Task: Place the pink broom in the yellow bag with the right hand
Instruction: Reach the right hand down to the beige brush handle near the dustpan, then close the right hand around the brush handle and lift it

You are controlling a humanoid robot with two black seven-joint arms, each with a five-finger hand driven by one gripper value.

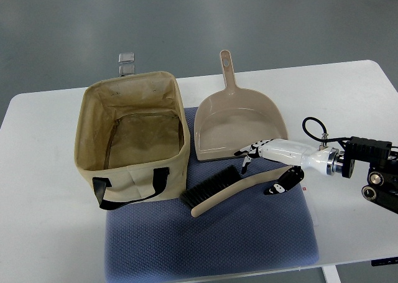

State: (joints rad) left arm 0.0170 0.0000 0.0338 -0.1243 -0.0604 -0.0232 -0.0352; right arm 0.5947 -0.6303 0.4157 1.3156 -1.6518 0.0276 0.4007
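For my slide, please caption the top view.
Right hand open above the broom, beside the dustpan and open bag.

The bag (132,137) is coarse matt canvas with black webbing handles (130,190). At three o'clock from it, the dustpan (239,118) is smooth, faintly glossy plastic. The broom (233,186) shows stiff dark bristles on a smooth plastic handle. The mat (211,239) beneath is rough knitted fabric; the table (43,233) is smooth matt white.
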